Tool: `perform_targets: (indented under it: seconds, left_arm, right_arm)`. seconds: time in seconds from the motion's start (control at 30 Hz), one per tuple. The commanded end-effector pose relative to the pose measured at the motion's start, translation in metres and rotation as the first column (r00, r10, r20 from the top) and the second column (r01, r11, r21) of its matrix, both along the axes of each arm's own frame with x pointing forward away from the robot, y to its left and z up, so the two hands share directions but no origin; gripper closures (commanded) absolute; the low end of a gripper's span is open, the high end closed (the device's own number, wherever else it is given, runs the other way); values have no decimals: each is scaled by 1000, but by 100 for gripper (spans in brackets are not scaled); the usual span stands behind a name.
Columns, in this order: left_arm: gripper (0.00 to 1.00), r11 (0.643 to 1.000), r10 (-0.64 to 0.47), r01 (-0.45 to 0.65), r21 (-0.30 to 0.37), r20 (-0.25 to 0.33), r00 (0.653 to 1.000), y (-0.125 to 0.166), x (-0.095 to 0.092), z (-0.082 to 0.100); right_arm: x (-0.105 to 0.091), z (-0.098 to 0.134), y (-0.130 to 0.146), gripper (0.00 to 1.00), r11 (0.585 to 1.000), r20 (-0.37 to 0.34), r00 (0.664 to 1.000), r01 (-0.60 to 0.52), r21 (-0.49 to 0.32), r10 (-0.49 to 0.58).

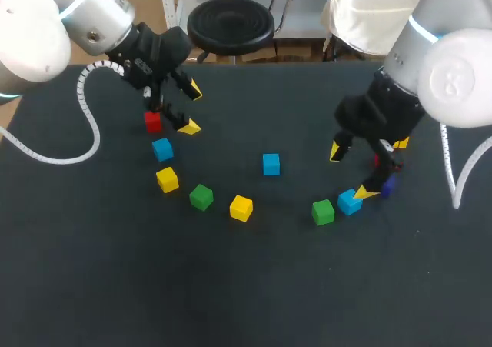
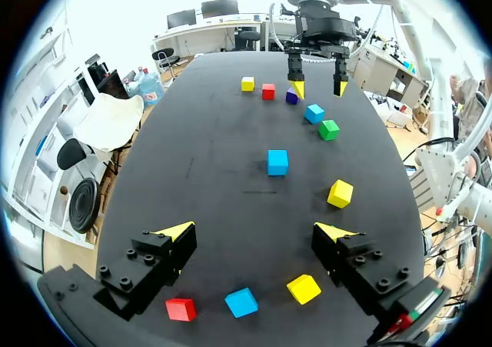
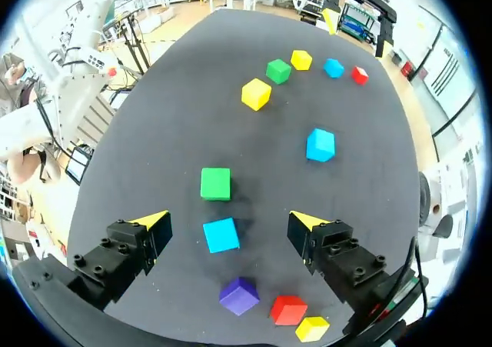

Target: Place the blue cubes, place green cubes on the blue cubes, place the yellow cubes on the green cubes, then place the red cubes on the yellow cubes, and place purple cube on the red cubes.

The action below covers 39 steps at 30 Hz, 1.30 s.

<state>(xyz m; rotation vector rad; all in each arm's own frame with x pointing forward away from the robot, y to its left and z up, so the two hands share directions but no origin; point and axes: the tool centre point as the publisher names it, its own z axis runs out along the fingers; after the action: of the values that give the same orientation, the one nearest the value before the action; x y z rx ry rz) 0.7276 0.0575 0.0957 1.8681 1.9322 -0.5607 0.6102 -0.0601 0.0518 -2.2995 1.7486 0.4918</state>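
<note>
Every cube lies flat and unstacked. Under the left gripper (image 2: 254,230), behind its fingertips, red cube (image 2: 181,309), blue cube (image 2: 241,301) and yellow cube (image 2: 304,288) form a row. Lone yellow cube (image 2: 340,194) and central blue cube (image 2: 277,162) lie ahead. Between the right gripper (image 3: 228,218) fingers, untouched, sits near blue cube (image 3: 221,235), with green cube (image 3: 215,184) just ahead. Purple cube (image 3: 239,295), second red cube (image 3: 288,309) and last yellow cube (image 3: 312,328) lie behind.

The table (image 1: 254,285) top was matt black, faintly grainy and cloth-like. The cubes, the centre blue cube (image 1: 270,164) among them, had smooth, evenly coloured faces with a slight sheen, plastic by appearance. The left arm (image 1: 84,16) and right arm (image 1: 453,70) had glossy white and satin silver shells. The left gripper (image 2: 255,229) had matt black bolted fingers (image 2: 146,270). The coiled cable (image 1: 97,138) looked like white plastic.
</note>
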Motion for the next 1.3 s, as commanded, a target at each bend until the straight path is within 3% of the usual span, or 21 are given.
perform_targets:
  seconds: [0.03,0.3,0.53,0.6,0.93,1.3]
  left_arm:
    - [0,1000,0,0,0,1,1000,0,0,0]
    - [0,1000,0,0,0,1,1000,0,0,0]
    - [0,1000,0,0,0,1,1000,0,0,0]
    - [0,1000,0,0,0,1,1000,0,0,0]
    - [0,1000,0,0,0,1,1000,0,0,0]
    - [0,1000,0,0,0,1,1000,0,0,0]
  right_arm:
    - [2,2,0,0,1000,-4,1000,0,-2,0]
    - [2,2,0,0,1000,-4,1000,0,-2,0]
    - [-24,-9,-7,0,968,193,970,-184,168,150]
    - [-28,-10,-9,0,958,217,962,-210,195,166]
    - [-33,-22,-11,0,958,135,968,-232,171,211]
    - [-17,-42,-20,0,947,113,969,-239,216,219]
